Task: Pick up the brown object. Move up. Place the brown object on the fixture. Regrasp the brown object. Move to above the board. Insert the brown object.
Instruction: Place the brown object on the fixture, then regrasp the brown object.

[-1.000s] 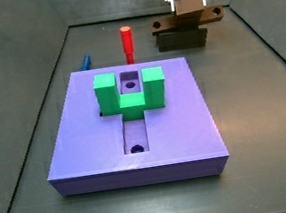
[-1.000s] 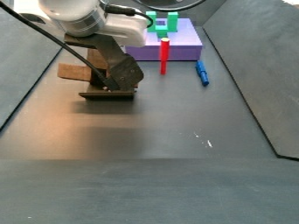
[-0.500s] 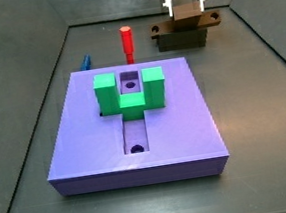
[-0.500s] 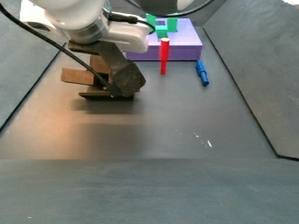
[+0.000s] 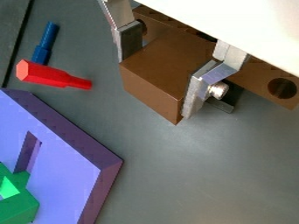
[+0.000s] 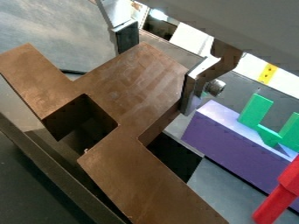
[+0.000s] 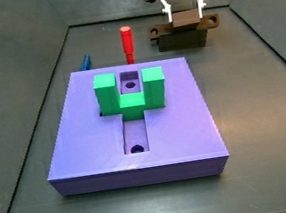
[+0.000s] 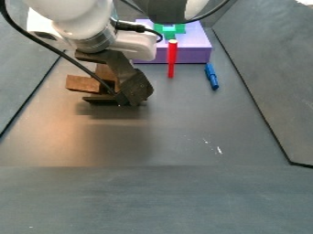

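Nearest, in a side view, the board — a green U-shaped block on it, slot open in front. Behind it a red peg upright, a blue piece beside. Farthest back, the gripper stands over the fixture. Wrist view: fingers closed on the brown object — pads flat against both sides, bar lying across the fixture.

My claw hangs over the fixture behind the board, my fingers either side of the brown object. A peg stands beside the fixture.
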Controlling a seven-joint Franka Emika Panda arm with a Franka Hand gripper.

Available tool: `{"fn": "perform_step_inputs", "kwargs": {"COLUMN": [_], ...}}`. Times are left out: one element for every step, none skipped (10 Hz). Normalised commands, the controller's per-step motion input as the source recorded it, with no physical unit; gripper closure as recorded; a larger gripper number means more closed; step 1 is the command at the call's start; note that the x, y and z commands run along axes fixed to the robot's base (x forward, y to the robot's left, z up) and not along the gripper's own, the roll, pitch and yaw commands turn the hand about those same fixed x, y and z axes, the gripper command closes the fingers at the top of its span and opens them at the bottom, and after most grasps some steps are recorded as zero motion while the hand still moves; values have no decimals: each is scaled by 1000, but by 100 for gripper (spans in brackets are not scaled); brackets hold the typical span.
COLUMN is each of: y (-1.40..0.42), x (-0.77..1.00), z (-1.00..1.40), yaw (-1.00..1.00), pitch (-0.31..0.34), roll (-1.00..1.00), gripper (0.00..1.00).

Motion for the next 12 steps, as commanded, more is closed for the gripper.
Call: {"fn": "perform_step_inputs", "kwargs": {"y": [0, 49, 0, 0, -23, -71, -74, -94, 0, 0, 0, 0], "x": [0, 0, 0, -14, 0, 0, 0, 31, 43, 86, 143, 197], "z": [0, 0, 294, 800, 829, 840, 809, 794, 511, 411, 300, 169], "yaw": [0, 0, 0, 0, 0, 46, 69, 77, 80, 91, 126, 157], "pitch": [0, 0, -63, -243, -329, -331, -320, -303, -337, -366, -374, -374], "roll": [0, 0, 123, 400, 831, 826, 863, 894, 1000, 1000, 1000, 1000], "gripper": [0, 0, 0, 0, 0, 0, 0, 0, 0, 0, 0, 0]}}
